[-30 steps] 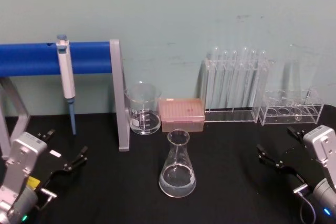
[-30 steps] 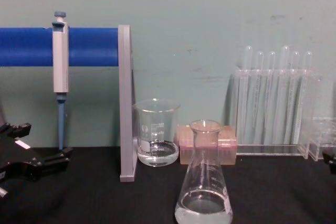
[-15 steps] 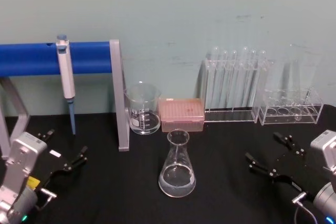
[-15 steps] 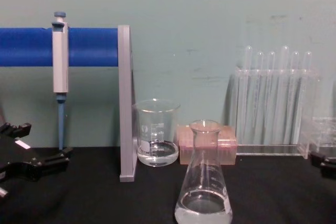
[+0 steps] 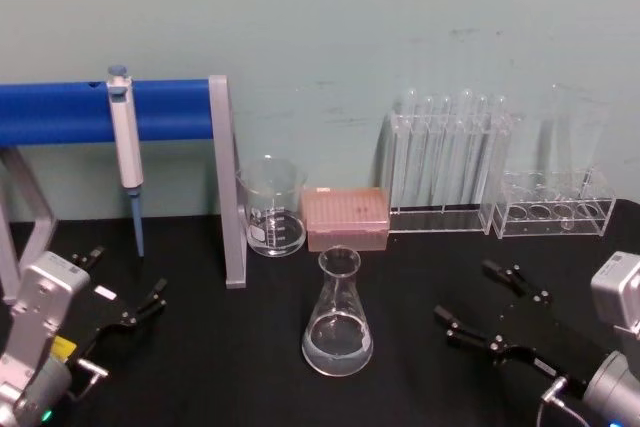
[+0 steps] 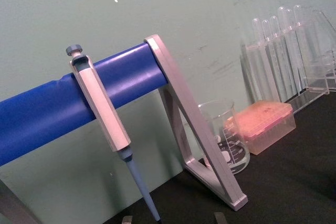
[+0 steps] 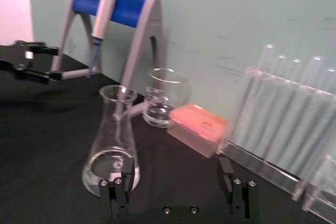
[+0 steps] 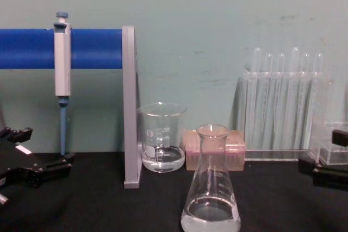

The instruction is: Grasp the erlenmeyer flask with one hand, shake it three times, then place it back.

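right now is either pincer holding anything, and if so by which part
Nothing is held. The right pincer is open well to the right of the erlenmeyer flask, not touching it; the left pincer is open too, off to the left.

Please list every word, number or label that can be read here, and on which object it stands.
No text here is readable.
Clear glass cylindrical beaker: printed white scale, too blurred to read.
Black left gripper: small white label, too small to read.
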Robot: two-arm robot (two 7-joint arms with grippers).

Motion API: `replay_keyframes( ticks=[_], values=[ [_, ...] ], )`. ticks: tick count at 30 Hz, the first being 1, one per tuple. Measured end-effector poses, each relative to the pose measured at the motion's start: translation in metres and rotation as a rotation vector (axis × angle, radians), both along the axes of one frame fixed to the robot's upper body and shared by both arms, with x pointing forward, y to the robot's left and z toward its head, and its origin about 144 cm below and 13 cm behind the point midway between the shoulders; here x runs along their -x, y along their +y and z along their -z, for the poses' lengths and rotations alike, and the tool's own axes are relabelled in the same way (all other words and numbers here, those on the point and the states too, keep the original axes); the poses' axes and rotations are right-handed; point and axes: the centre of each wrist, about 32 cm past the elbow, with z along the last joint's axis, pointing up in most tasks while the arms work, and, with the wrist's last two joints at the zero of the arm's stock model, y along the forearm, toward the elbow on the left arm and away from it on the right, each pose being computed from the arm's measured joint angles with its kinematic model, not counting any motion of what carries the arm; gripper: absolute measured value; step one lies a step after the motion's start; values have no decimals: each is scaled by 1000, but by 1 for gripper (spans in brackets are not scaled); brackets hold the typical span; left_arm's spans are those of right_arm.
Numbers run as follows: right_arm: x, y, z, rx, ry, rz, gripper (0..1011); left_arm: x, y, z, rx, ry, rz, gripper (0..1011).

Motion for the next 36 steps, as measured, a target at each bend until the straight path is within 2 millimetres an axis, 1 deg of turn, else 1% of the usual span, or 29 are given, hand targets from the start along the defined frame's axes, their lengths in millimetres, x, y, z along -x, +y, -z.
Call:
replay_keyframes(
  ticks=[9,15,36],
  values=[
    [-7,9,1,-13,13,-89,1000,0,0,0,0,0,0,1001],
    [-17,16,3,-25,21,-146,1000,0,0,0,0,0,0,1001],
    [-46,26,8,-64,58,-228,1000,0,0,0,0,0,0,1001]
  ],
)
